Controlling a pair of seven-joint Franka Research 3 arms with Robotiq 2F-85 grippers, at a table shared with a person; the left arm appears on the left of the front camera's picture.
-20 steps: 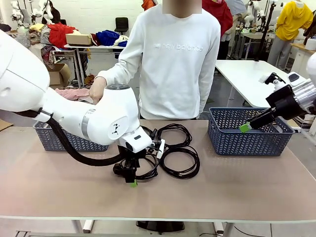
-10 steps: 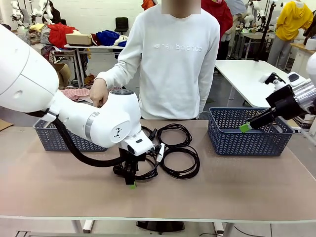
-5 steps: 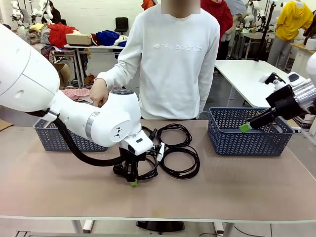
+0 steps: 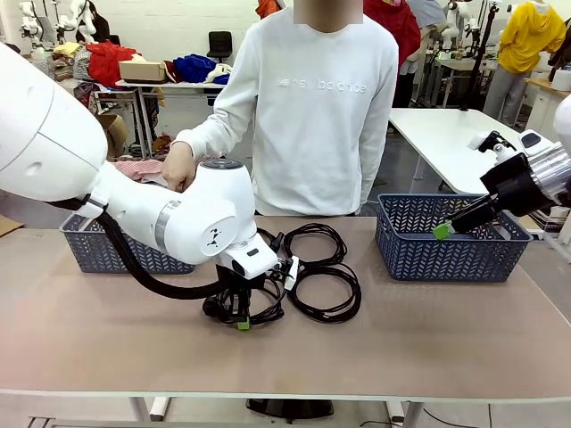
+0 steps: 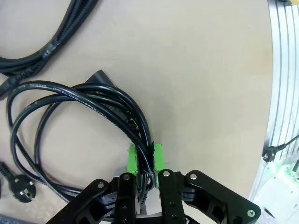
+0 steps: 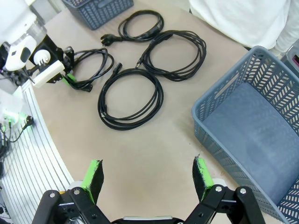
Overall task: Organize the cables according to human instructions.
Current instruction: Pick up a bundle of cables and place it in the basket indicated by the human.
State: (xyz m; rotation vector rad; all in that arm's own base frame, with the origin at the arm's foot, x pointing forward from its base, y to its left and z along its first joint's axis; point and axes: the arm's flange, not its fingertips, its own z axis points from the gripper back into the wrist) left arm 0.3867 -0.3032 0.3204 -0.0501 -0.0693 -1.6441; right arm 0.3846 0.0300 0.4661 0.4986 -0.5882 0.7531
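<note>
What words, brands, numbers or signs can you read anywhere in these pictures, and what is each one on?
"new balance": on the chest of the person's white sweatshirt, front view.
White print along the cable in the left wrist view: partly readable, with "3x0.75".
Small black mark on the left arm, front view: a symbol, no letters.

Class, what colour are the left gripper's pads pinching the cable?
The left gripper's pads, clamped on a black cable, are green; clearest in the left wrist view.
</note>
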